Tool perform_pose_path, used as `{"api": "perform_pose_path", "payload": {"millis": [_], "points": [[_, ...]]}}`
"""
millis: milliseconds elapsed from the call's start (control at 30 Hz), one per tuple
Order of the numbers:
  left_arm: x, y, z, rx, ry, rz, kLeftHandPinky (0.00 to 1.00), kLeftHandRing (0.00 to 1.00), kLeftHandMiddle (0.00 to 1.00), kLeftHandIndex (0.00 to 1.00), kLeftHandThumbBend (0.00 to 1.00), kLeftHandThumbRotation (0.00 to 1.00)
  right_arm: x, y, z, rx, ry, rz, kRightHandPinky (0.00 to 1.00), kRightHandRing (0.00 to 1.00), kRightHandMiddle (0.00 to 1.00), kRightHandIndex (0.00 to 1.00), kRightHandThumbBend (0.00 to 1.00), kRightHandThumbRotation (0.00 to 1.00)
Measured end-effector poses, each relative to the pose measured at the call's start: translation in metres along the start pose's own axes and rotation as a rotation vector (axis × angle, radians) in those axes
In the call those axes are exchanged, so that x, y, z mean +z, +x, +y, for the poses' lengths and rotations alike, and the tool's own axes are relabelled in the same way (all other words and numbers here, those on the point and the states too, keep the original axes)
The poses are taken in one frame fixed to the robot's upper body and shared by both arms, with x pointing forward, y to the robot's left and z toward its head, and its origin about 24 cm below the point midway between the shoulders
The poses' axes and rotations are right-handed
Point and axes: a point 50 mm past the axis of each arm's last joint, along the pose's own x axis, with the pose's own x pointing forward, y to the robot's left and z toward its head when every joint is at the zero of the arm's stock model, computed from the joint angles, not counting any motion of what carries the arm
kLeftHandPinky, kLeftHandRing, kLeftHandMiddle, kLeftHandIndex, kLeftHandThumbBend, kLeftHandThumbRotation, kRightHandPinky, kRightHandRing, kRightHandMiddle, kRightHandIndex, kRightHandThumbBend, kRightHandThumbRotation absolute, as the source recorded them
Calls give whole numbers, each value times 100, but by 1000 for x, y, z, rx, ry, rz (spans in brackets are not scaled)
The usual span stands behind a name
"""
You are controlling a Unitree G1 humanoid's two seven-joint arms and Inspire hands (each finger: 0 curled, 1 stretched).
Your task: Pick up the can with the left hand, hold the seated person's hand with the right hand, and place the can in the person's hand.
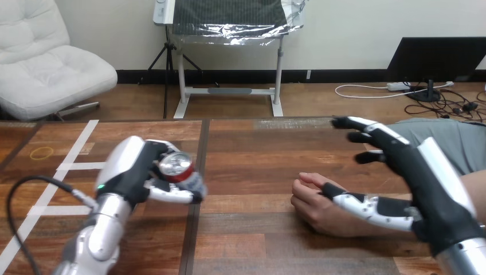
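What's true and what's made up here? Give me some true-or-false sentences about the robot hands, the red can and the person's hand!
1. The left robot hand has its fingers curled round the red metal can with a silver top. True.
2. The can lies in the person's hand. False: it is in the left robot hand, apart from the person's hand.
3. The person's hand rests on the brown wooden table. True.
4. The right robot hand is curled into a fist. False: its fingers are straight and spread above the person's hand.
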Motion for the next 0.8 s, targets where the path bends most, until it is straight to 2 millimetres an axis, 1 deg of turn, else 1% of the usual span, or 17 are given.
{"api": "perform_pose_path", "payload": {"millis": [267,467,800], "points": [[19,0,-10,-26,-25,-60,33,38,44,49,67,0,-7,-2,-12,-3,-56,59,73,84,86,81,72,0],[35,-1,-15,-32,-29,-119,33,38,44,49,67,0,-11,-1,-23,18,-132,115,73,84,86,82,75,0],[63,-1,-14,-18,-60,-216,34,39,45,48,65,0,-14,2,-42,81,-293,193,71,84,86,82,80,0]]}}
